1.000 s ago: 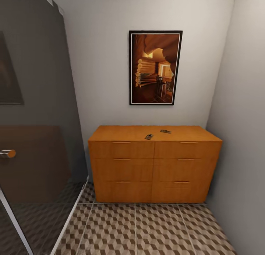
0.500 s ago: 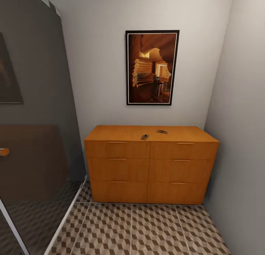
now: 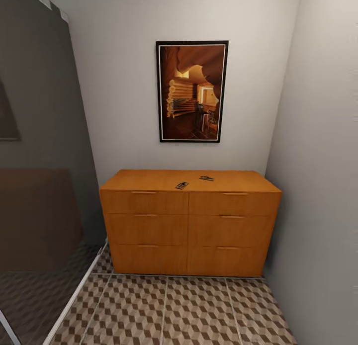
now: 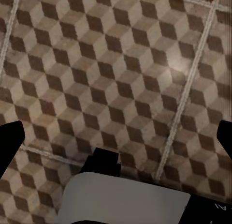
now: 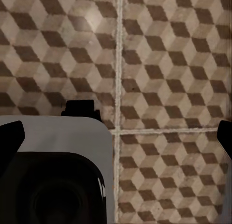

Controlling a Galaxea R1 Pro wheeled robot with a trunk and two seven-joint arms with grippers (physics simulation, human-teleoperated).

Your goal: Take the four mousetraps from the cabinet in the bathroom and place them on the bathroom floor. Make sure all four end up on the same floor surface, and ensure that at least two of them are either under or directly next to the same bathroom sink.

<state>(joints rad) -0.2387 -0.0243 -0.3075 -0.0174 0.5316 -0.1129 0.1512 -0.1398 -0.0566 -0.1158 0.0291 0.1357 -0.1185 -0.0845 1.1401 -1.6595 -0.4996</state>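
The orange-brown cabinet [image 3: 189, 225] stands against the far wall, all its drawers shut. Two small dark mousetraps lie on its top: one [image 3: 182, 185] near the front edge, the other [image 3: 206, 178] a little further back and to the right. The cube-pattern bathroom floor [image 3: 164, 310] stretches in front of it. In the left wrist view my left gripper [image 4: 116, 141] hangs open over bare tiles, its fingertips [image 4: 9, 141] wide apart. The right gripper [image 5: 116, 139] is likewise open above the tiles, with nothing between its fingers. The sink is out of view.
A dark glass panel [image 3: 44, 186] with a pale bottom rail closes off the left side. A plain grey wall [image 3: 318, 186] runs close along the cabinet's right end. A framed picture [image 3: 192, 91] hangs above the cabinet. Part of my own pale body [image 5: 53, 137] shows below each wrist.
The whole head view has swung to the right, so the cabinet and picture sit further left in the picture. The chrome handle on the glass has left the view. The mousetraps have not moved.
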